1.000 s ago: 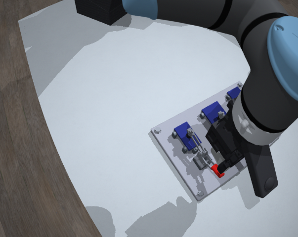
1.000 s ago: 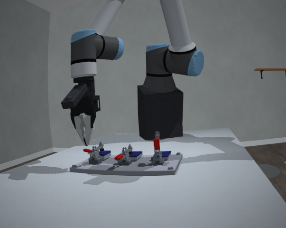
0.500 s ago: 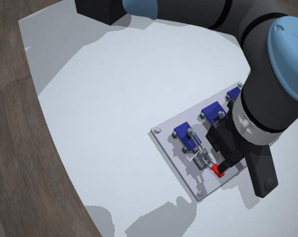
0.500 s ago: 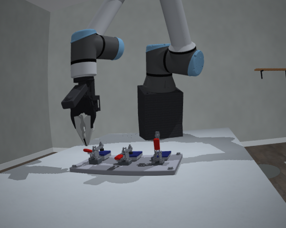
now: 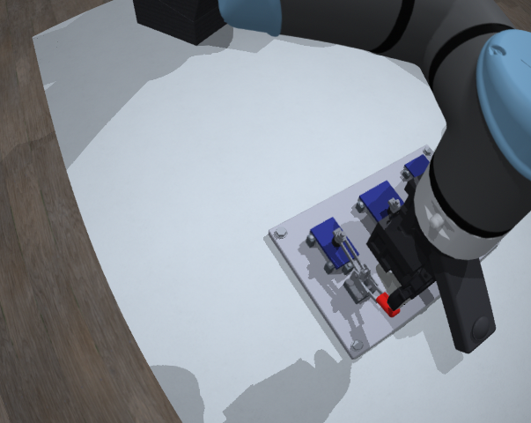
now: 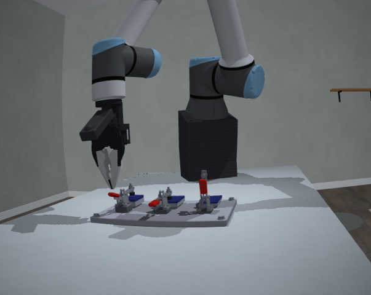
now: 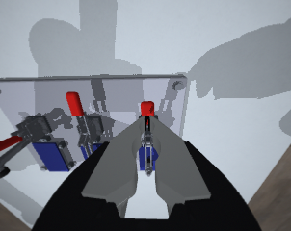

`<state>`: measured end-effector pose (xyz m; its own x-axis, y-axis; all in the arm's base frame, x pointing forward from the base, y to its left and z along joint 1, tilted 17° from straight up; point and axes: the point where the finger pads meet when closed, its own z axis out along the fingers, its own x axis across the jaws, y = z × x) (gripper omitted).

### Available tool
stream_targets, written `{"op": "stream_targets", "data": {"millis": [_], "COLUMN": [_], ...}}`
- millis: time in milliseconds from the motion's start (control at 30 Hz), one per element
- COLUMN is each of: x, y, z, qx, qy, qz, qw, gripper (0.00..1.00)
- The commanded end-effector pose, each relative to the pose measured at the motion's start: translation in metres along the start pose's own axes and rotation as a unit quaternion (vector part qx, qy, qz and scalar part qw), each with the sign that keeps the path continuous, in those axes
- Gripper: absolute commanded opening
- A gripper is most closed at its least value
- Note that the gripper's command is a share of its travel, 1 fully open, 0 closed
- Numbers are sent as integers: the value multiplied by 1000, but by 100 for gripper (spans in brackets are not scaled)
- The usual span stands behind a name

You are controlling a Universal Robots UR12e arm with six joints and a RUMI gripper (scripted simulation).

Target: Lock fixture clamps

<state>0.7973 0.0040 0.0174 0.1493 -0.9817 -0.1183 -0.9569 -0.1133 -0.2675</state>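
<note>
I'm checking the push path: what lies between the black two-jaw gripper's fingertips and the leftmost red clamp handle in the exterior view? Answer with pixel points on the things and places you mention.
Nothing but a small gap, seen in the exterior view: the gripper (image 5: pixel 394 304) (image 6: pixel 111 187) (image 7: pixel 147 116) hangs above the handle (image 5: pixel 387 305) (image 6: pixel 113 194) (image 7: pixel 146 107).
</note>
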Motion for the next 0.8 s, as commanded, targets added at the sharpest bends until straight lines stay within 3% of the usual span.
{"op": "stream_targets", "data": {"millis": [0,767], "x": [0,0], "y": [-4,-4], "z": [-1,1], "qx": [2,2], "qy": [1,1], "qz": [-1,-1], "qw": [1000,1000], "gripper": [0,0]}}
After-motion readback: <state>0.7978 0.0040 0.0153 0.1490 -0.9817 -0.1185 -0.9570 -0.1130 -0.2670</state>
